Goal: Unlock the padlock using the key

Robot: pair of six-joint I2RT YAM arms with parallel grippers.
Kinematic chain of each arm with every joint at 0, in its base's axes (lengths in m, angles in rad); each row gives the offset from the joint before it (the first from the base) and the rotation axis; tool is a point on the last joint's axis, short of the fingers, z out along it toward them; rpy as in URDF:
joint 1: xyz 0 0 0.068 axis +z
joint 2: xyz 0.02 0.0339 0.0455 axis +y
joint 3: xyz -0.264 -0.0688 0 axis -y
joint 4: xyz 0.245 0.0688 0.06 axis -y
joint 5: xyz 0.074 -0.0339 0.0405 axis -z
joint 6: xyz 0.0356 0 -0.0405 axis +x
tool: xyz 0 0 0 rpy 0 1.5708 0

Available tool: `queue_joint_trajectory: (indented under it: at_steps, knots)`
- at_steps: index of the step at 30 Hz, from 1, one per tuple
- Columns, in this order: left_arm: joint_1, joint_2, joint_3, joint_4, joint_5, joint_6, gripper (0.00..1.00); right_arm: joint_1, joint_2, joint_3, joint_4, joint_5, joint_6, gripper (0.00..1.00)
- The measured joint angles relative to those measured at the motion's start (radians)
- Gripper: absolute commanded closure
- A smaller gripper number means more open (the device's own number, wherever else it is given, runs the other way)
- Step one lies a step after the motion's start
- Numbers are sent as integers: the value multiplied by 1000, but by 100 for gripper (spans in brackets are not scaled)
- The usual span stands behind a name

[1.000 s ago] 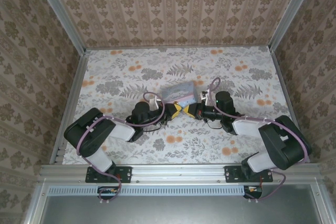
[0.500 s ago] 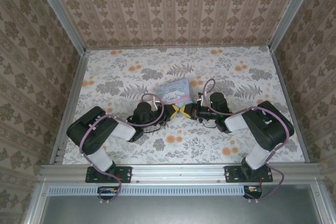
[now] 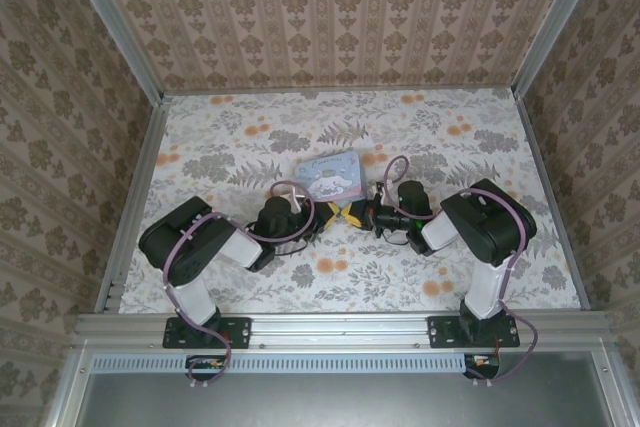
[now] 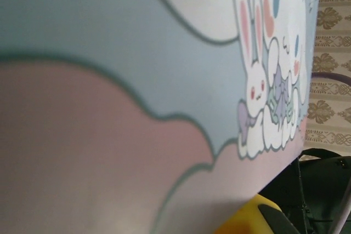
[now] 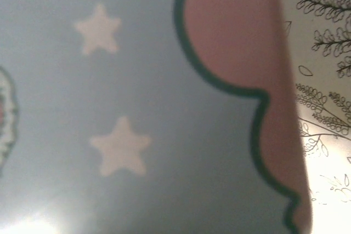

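Found a pale blue-and-pink cartoon tin (image 3: pixel 333 173) lying flat on the floral tabletop (image 3: pixel 230 147). Saw the left pincer (image 3: pixel 331 212) just at the tin's near edge, reaching in from the tin's near-left side, jaws closed to a bare slit. Saw the right pincer (image 3: pixel 353 213) at that same near edge, reaching in from the tin's near-right side, jaws also closed to a bare slit. Noted the yellow fingertips (image 3: pixel 338 210) of both meeting in a small cross just in front of the tin; could not tell whether touching or merely overlapping. Could not tell where the padlock or the key lay, being too small to pick out, nor whether either pincer gripped anything. Noted a purple cable loop (image 3: pixel 392 165) just right of the tin.

From the left wrist, looked along the tin's printed face at very close range: blue above a pink scalloped band, with a white rabbit figure (image 4: pixel 253 80) toward the tin's far end and one yellow finger (image 4: pixel 244 220) just below the tin's edge.

From the right wrist, looked onto the tin's blue face with two pale stars (image 5: pixel 118 146) and a dark-lined pink scalloped border, with the leaf-printed tabletop just past the tin's edge.
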Motion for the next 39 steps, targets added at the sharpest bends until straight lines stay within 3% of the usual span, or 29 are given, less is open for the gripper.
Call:
queue_joint_trajectory:
  at_steps: [6, 13, 21, 29, 34, 39]
  knots:
    - [2, 18, 0, 51, 0, 16, 100, -12, 1, -1, -16, -4, -13, 53]
    - [14, 36, -2, 113, 58, 21, 100, -27, -86, -38, -148, 12, -101, 30]
    - [21, 69, -2, 117, 151, 28, 100, -59, -321, -108, -382, 39, -256, 31]
    - [35, 72, -1, 105, 181, 59, 100, -48, -586, -76, -804, 143, -561, 44]
    - [35, 63, 5, 72, 183, 76, 100, 49, -661, -33, -1032, 313, -785, 48]
    - [35, 34, 13, 6, 185, 84, 100, 194, -674, 4, -1146, 515, -950, 48]
